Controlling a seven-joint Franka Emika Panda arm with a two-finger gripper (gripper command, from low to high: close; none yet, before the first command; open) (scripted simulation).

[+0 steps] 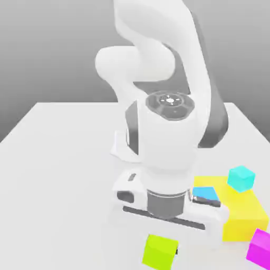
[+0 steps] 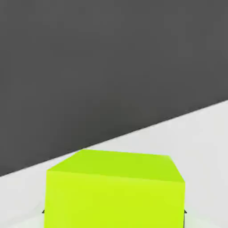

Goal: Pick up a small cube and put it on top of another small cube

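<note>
The arm reaches down over the white table [image 1: 58, 158], its hand low above the lime cube [image 1: 160, 252], which sits at the near edge of the exterior view, slightly to that view's right of centre. In the hand view the lime cube [image 2: 115, 191] lies directly under the camera, with small dark shapes at its two lower corners (probably the fingertips, though too little shows to be sure). Whether the hand is open or already closed on the cube cannot be told, nor whether it holds anything.

To the exterior view's right lies a large flat yellow block [image 1: 242, 211]. A cyan cube [image 1: 241, 177] rests on its far part, a blue cube [image 1: 205, 194] sits at its left edge, partly behind the hand, and a magenta cube [image 1: 259, 247] stands near it at the right edge.

The step in hand appears to be the grasp. It is best done with the cube centred between the fingers and its flat sides square to them, so it lifts without twisting. The lift should clear the neighbouring cubes before moving across.
</note>
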